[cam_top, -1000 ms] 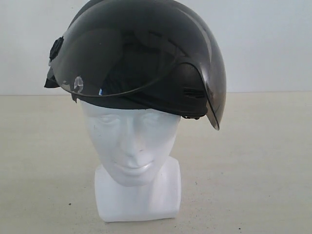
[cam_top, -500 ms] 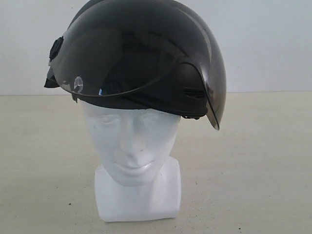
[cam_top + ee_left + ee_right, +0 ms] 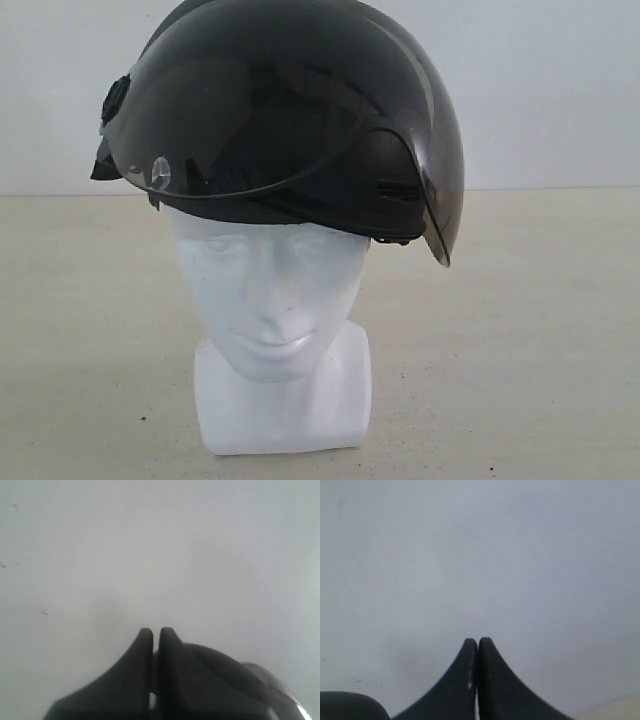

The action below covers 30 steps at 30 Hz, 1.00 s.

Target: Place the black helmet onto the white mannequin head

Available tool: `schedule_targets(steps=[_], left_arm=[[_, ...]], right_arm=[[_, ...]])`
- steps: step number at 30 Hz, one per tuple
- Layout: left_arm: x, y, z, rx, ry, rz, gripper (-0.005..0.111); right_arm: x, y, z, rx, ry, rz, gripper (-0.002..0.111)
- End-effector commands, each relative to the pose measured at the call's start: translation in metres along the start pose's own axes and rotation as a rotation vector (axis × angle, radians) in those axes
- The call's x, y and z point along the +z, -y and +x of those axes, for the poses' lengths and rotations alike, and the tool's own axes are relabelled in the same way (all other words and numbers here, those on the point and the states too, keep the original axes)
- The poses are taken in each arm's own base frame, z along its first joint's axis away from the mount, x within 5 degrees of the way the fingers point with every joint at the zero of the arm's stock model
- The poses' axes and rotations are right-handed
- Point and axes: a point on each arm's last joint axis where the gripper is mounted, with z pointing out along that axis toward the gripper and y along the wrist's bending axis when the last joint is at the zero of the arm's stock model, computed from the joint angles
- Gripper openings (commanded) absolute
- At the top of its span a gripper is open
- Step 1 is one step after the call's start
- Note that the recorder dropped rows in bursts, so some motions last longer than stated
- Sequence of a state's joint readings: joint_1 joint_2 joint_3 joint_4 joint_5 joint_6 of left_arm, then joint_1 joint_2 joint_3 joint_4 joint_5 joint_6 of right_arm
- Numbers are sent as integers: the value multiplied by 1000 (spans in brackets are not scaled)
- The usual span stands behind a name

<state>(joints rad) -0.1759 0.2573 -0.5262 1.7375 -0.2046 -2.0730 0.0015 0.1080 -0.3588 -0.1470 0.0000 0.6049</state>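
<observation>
The black helmet [image 3: 300, 100] sits on top of the white mannequin head [image 3: 270, 300] in the exterior view, its smoky visor raised and tilted over the forehead. Neither arm shows in that view. In the left wrist view my left gripper [image 3: 156, 632] is shut with nothing between its fingers, and the dark dome of the helmet [image 3: 230, 675] lies just behind it. My right gripper [image 3: 478, 642] is shut and empty in the right wrist view, facing a plain pale wall, with a dark rounded shape [image 3: 347, 705] at one corner.
The mannequin head stands on a pale beige table [image 3: 520, 350] in front of a white wall [image 3: 560, 90]. Both wrist cameras look mostly at that pale wall.
The helmet and head have not moved. A small blue spot seen through the visor earlier no longer shows.
</observation>
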Motion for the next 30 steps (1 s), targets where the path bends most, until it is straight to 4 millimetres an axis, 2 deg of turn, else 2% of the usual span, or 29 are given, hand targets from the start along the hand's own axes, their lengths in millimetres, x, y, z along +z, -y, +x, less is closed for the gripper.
schedule_targets(steps=[1, 5, 9, 14, 17, 21, 23, 25, 30], left_arm=[[31, -16, -20, 90, 18, -166, 5], [68, -13, -11, 159, -136, -60, 5], [85, -8, 2, 218, -246, 67, 5], [87, -9, 5, 367, -252, 91, 5], [87, -8, 5, 369, -255, 104, 5], [85, 1, 9, 496, -269, 230, 5], [84, 6, 11, 483, -281, 286, 5], [83, 6, 11, 416, -291, 283, 5], [81, 9, 11, 398, -291, 302, 5]], right_arm=[[33, -13, -37, -73, -373, 226, 0], [58, -13, -36, -206, -679, 302, 0], [71, -7, -25, -213, -768, 333, 0], [72, -7, -24, -213, -776, 336, 0], [72, -7, -24, -213, -776, 336, 0], [72, -7, -24, -213, -776, 336, 0], [72, -7, -24, -213, -776, 336, 0], [72, -7, -24, -213, -776, 336, 0], [72, -7, -24, -213, -776, 336, 0]])
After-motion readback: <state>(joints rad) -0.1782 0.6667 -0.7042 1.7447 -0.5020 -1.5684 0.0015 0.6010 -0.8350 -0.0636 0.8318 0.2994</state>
